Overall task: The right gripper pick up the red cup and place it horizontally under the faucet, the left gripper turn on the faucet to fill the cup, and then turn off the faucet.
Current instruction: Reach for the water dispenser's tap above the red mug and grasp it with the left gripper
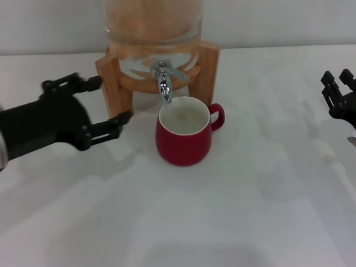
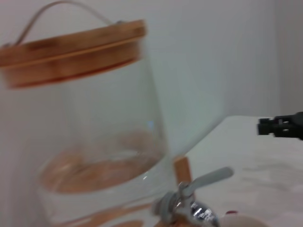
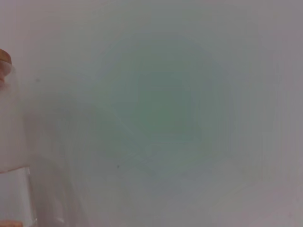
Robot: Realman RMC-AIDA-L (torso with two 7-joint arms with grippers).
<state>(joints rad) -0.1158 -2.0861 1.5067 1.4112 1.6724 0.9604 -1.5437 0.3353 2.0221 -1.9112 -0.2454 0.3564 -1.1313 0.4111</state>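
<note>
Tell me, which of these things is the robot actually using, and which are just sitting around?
In use:
red cup, standing under the spout
faucet
left gripper, open, beside the wooden stand
right gripper, off to the right, holding nothing

Just there:
glass dispenser with wooden lid
wooden stand
white table

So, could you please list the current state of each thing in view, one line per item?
red cup: upright on the table, under the spout, handle toward the robot's right, nothing gripping it.
faucet: no stream visible, untouched.
glass dispenser: in its wooden stand, lid on, partly filled.
left gripper: open, left of the cup, empty.
right gripper: open, far right, empty.
</note>
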